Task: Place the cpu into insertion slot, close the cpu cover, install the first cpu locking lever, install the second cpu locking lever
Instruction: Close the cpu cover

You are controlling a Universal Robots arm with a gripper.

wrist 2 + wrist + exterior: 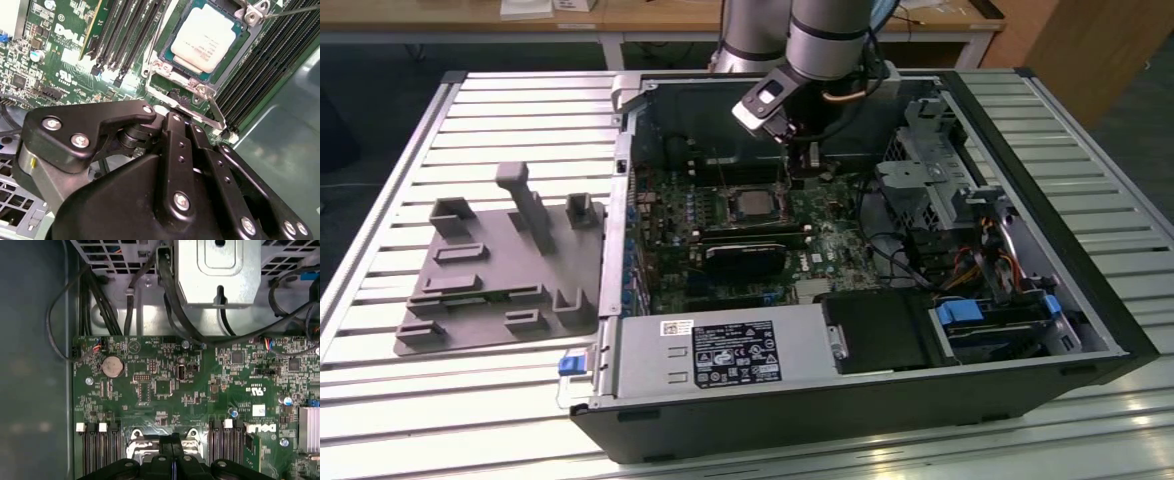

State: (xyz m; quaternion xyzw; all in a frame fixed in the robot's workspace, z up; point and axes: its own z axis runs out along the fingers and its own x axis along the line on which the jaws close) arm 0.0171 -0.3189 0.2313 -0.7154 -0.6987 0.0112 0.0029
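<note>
One hand [182, 121], closed tight, tilts down near the seated cpu [202, 36].

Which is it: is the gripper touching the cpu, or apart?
Apart. In the second wrist view, the gripper ends short of the cpu, with the cpu cover edge showing between them.

Table [507, 110]: silver metal top of long slats.
Middle to the exterior view's right edge: open black computer case [881, 410], lying on its side.
Beside it, toward the exterior view's left edge: grey moulded fixture [500, 270], flat on the slats.
</note>
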